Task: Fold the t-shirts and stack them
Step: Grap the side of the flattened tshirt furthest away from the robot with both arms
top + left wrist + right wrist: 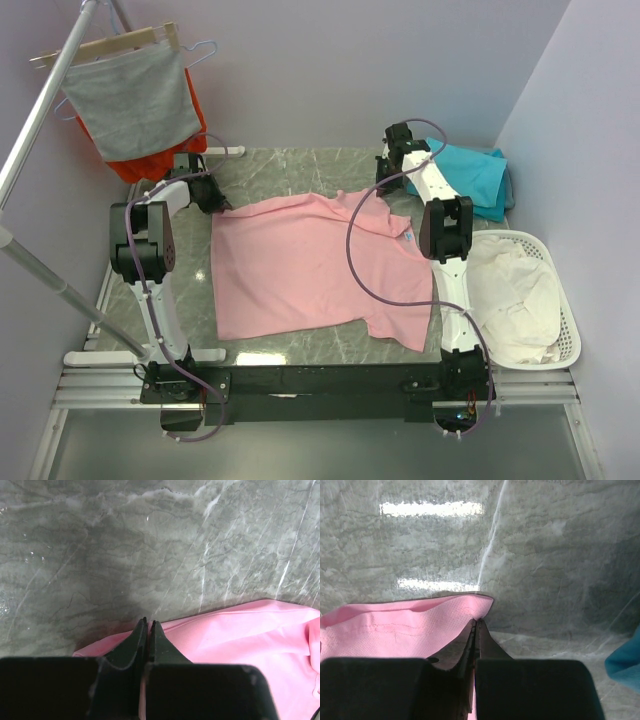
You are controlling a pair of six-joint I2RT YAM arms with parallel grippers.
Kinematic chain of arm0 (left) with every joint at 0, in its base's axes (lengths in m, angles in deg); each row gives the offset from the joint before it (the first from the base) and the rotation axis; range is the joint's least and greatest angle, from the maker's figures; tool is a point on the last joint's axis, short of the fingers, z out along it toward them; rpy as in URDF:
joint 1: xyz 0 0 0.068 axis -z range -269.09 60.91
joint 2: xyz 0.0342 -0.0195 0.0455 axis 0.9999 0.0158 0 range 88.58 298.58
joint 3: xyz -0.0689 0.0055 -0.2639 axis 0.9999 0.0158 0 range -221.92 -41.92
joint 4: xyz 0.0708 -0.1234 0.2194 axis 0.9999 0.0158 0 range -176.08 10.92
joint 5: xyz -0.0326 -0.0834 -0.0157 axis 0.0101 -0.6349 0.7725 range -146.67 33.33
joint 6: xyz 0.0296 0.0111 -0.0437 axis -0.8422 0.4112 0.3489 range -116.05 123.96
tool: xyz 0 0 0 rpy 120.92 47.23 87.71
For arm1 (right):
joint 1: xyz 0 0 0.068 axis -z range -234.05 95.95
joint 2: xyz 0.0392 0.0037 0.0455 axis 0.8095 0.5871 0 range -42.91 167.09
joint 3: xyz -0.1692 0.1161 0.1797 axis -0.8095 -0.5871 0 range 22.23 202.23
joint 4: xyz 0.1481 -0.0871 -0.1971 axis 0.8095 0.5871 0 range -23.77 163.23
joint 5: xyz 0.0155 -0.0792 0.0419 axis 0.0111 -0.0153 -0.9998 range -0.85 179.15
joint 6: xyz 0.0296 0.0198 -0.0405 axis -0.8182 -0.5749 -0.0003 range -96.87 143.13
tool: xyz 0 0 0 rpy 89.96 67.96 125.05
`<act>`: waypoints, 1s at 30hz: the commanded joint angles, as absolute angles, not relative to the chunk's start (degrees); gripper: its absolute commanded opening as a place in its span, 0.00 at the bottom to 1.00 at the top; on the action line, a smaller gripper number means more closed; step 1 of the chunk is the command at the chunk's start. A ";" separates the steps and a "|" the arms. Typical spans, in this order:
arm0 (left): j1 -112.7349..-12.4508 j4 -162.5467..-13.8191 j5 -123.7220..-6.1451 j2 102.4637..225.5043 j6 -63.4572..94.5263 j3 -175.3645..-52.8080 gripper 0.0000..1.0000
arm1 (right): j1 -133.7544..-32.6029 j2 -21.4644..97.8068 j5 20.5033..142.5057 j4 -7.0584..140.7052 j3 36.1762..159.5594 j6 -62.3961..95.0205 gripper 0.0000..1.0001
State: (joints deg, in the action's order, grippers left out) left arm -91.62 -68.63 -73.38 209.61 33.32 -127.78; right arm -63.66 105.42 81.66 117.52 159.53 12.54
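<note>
Non-task items: grey cloth (132,100) on a wooden hanger (105,45), far left, hung off a slanted metal pole (40,110). Orange-red garment (150,165) hangs behind it, showing below and at the right edge. White laundry basket (572,335) at the right of the grey marble table (290,170), holding crumpled cream cloth (510,295). Lilac walls (330,60) all round.

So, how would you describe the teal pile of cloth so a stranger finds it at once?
Find the grey marble table. At its far right corner, beyond the white basket, lies the teal pile. It is the only blue-green cloth; the pink t-shirt lies spread mid-table.
</note>
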 commanded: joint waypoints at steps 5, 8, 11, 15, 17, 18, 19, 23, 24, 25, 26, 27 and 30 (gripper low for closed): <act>-91.29 -67.54 -75.39 211.01 31.64 -133.23 0.01 | -62.32 99.48 82.55 111.84 156.61 11.53 0.00; -91.29 -65.79 -76.36 212.32 30.94 -137.53 0.01 | -60.38 98.07 81.59 111.23 158.02 10.74 0.00; -91.29 -65.25 -76.80 214.08 31.11 -141.49 0.01 | -58.89 96.93 80.63 109.39 158.55 10.30 0.00; -91.29 -62.89 -76.98 216.80 30.85 -146.76 0.01 | -57.83 96.93 78.69 107.37 160.92 9.59 0.00; -91.29 -62.53 -77.67 217.34 30.76 -148.96 0.01 | -56.96 96.66 76.94 105.87 160.93 9.07 0.00; -91.38 -62.44 -77.68 217.60 30.85 -149.32 0.01 | -56.60 96.40 75.36 104.13 161.01 8.28 0.00; -91.20 -62.61 -77.94 217.60 31.02 -149.58 0.01 | -56.08 96.22 74.30 103.24 161.19 7.84 0.00; -91.29 -63.58 -78.91 217.34 31.29 -148.97 0.01 | -55.11 96.40 68.94 99.20 163.47 5.90 0.00; -91.29 -63.67 -79.52 217.42 31.20 -148.62 0.01 | -55.11 96.48 67.45 98.84 164.52 5.47 0.00; -91.20 -63.93 -79.70 217.43 31.20 -148.44 0.01 | -55.11 96.48 66.57 98.23 164.53 5.46 0.00; -91.20 -64.02 -79.87 217.43 31.29 -148.18 0.01 | -55.11 96.31 65.34 97.09 164.27 5.29 0.00; -91.20 -64.37 -80.05 217.34 31.55 -147.48 0.01 | -55.11 96.05 64.28 96.47 163.74 5.29 0.00; -91.03 -65.25 -80.75 217.34 31.82 -146.69 0.01 | -55.11 95.35 57.87 94.36 162.25 5.55 0.00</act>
State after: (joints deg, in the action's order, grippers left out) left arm -91.55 -63.73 -78.43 217.48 32.07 -147.02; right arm -55.22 100.16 66.58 99.96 161.50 6.07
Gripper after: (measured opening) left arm 0.033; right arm 0.006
